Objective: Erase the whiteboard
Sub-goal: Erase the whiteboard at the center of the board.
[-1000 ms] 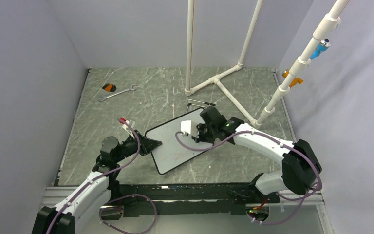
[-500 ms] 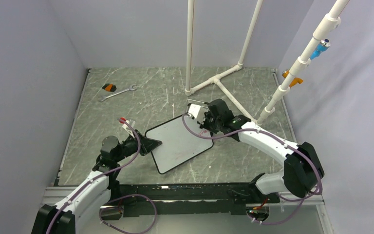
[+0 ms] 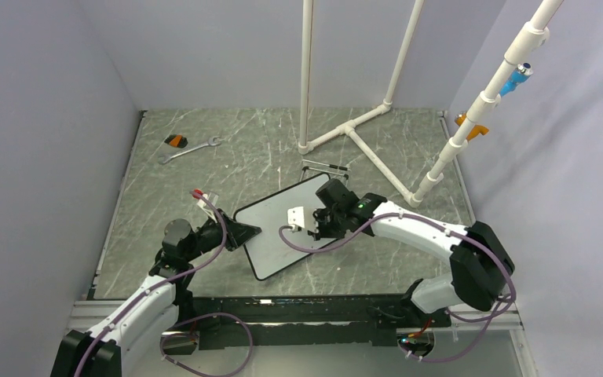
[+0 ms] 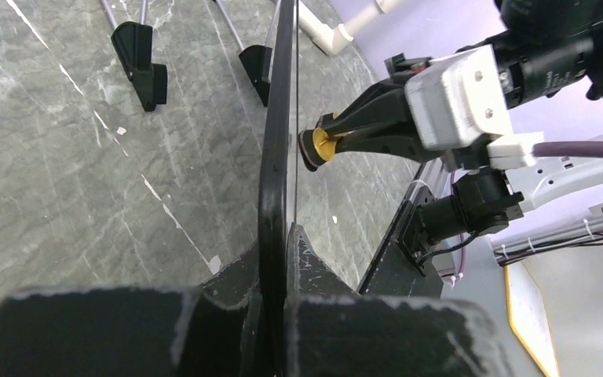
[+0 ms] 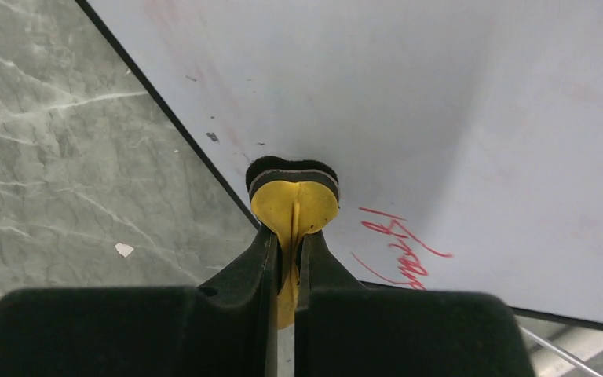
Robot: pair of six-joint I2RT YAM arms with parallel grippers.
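The whiteboard, white with a thin black frame, rests tilted on the marble table. My left gripper is shut on its left edge; in the left wrist view the frame runs edge-on between my fingers. Near the board's front right corner my right gripper is shut on a yellow eraser, whose black felt face presses against the board. The eraser also shows side-on in the left wrist view. Red handwriting sits just right of the eraser near the frame, and faint pink smears lie above it.
A wrench and a small orange-black object lie at the back left. A white PVC pipe frame stands behind the board. Black wire stand feet stick out behind the board. Walls close in on both sides.
My right gripper swept the eraser up to the board's far right corner, then back down toward the front right corner. The left gripper and the board have stayed put.
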